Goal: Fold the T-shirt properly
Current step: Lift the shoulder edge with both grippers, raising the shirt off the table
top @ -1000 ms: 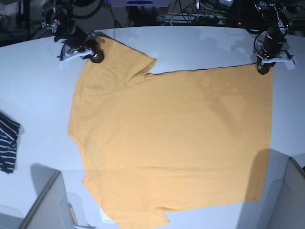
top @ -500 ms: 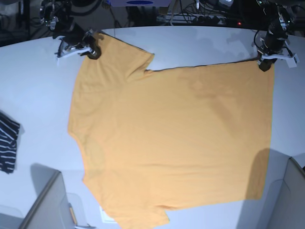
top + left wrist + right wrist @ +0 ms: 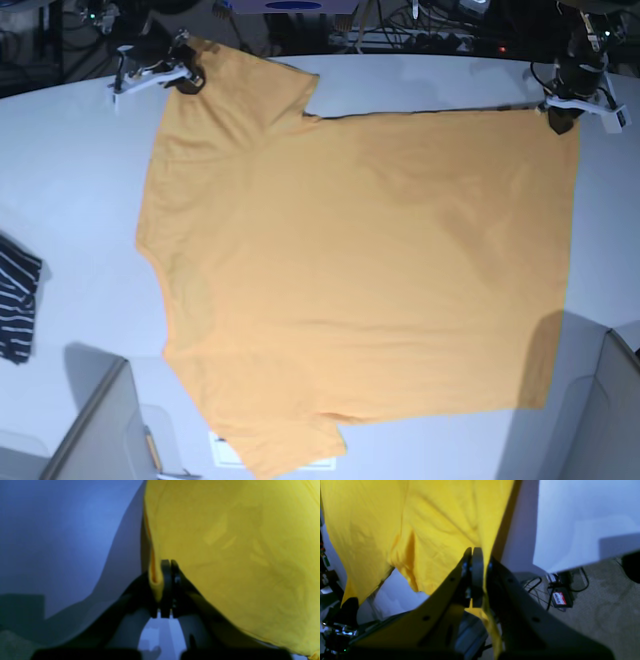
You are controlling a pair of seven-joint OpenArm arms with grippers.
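The orange-yellow T-shirt (image 3: 350,270) is spread wide over the white table, its far edge lifted and stretched between my two grippers. In the base view my left gripper (image 3: 560,120) is shut on the shirt's far right corner. My right gripper (image 3: 190,80) is shut on the far left sleeve corner. The left wrist view shows the left gripper (image 3: 170,566) pinching a folded hem of the T-shirt (image 3: 237,555). Seen from the right wrist, the right gripper (image 3: 473,552) pinches the T-shirt (image 3: 432,530), which hangs in folds past the table edge.
A dark navy striped garment (image 3: 15,300) lies at the table's left edge. Grey panels (image 3: 95,430) stand at the near left, and another grey panel (image 3: 610,400) at the near right. Cables and a power strip (image 3: 420,40) run behind the table. A white label (image 3: 235,455) peeks from under the shirt's near edge.
Both grippers have pulled the shirt's far edge further back and upward. The cloth is now drawn tighter and flatter, and its near hem has slid away from the front.
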